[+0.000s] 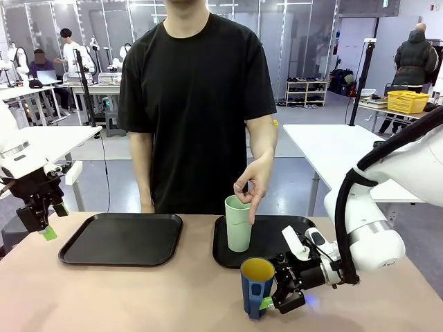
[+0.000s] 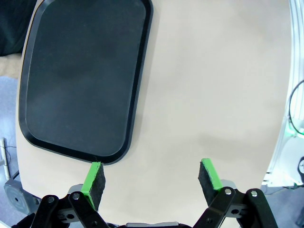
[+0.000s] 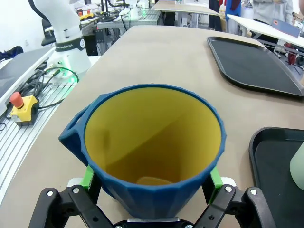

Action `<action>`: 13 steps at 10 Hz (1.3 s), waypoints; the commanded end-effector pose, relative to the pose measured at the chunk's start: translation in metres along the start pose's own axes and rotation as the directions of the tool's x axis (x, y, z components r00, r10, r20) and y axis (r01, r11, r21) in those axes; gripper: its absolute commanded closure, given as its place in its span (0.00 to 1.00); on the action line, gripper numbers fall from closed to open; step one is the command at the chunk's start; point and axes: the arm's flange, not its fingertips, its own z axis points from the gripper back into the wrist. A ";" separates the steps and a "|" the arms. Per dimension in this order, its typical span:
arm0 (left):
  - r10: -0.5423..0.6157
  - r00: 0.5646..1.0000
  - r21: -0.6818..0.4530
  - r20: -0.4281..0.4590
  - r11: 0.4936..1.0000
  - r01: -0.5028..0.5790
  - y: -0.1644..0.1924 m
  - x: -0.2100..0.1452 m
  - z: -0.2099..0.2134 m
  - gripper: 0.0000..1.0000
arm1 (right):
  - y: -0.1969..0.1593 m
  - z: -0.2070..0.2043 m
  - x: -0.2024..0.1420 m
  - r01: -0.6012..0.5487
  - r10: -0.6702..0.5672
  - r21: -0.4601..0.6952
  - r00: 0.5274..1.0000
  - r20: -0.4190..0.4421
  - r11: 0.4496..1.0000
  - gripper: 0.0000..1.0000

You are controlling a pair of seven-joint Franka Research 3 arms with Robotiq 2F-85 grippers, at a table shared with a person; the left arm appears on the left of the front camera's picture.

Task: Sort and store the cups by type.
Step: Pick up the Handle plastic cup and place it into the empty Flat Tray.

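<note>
Blue mug: your blue mug (image 1: 257,287), yellow inside, stands upright on the tabletop (image 1: 138,297), right between the fingers of the right tool (image 1: 271,292).

Mug from the wrist cam: looking along the right tool (image 3: 151,177), you stare at a slant over the rim into the mug (image 3: 152,156). Its handle (image 3: 71,135) sticks out to the left of the tool in that view.

Right tool: spread wide, with one green pad (image 3: 87,176) on each side of the mug's wall, really close to it. Honestly can't tell if the pads actually touch, but it doesn't look clamped.

Green tumbler: the green tumbler (image 1: 238,223) is upright on the right tray (image 1: 294,232), just past the right tool on the person's side. It's near the mug but not touching it. In the right wrist view it's a pale sliver (image 3: 298,166) off to the tool's right.

Person's hand: the person's hand (image 1: 252,183) is at the tumbler's rim, one finger pointing down its side.

Right tray: dark, and its near edge (image 3: 266,142) sits just beside the right tool.

Left tool: your left tool (image 1: 43,225) hangs above the tabletop, well apart from the mug. Fingers are apart, and the wrist view (image 2: 151,178) has bare tabletop between them.

Left tray: the left tray (image 2: 85,76) lies ahead of the left tool, its rounded corner just off one pad (image 2: 93,178).
</note>
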 end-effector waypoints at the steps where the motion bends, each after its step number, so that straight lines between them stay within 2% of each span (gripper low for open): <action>1: 0.003 1.000 0.014 -0.005 1.000 -0.002 0.001 0.000 0.001 0.00 | -0.004 -0.009 -0.004 -0.034 0.033 0.005 0.999 0.030 0.999 0.00; 3: 0.003 1.000 0.014 -0.005 1.000 -0.002 0.001 0.000 0.001 0.00 | -0.004 -0.012 -0.007 -0.059 0.057 0.046 0.997 0.044 0.997 0.03; 4: 0.003 1.000 0.014 -0.005 1.000 -0.002 0.001 0.000 0.001 0.00 | -0.005 -0.011 -0.008 -0.054 0.050 0.049 0.995 0.081 0.997 0.17; 5: 0.003 1.000 0.014 -0.005 1.000 -0.002 0.001 0.000 0.001 0.00 | -0.005 -0.011 -0.009 -0.057 0.052 0.042 0.994 0.093 0.998 0.17; 6: 0.003 1.000 0.014 -0.005 1.000 -0.002 0.001 0.000 0.001 0.00 | -0.005 -0.011 -0.010 -0.054 0.049 0.054 0.995 0.085 0.997 0.34; 7: 0.003 1.000 0.014 -0.005 1.000 -0.002 0.001 0.000 0.001 0.00 | -0.007 -0.011 -0.009 -0.052 0.049 0.043 0.996 0.068 0.998 0.20; 9: 0.003 1.000 0.014 -0.005 1.000 -0.002 0.001 0.000 0.001 0.00 | -0.007 -0.010 0.006 -0.091 0.085 0.054 0.991 0.099 0.994 0.20; 10: 0.003 1.000 0.014 -0.005 1.000 -0.002 0.001 0.000 0.001 0.00 | -0.005 -0.008 0.020 -0.099 0.093 0.062 0.992 0.088 0.993 0.20; 12: 0.003 1.000 0.014 -0.005 1.000 -0.002 0.001 0.000 0.001 0.00 | -0.002 0.002 0.058 -0.087 0.084 0.021 0.990 0.111 0.996 0.20; 13: 0.003 1.000 0.014 -0.005 1.000 -0.002 0.001 0.000 0.001 0.00 | 0.000 0.007 0.073 -0.072 0.072 -0.003 0.994 0.084 0.997 0.20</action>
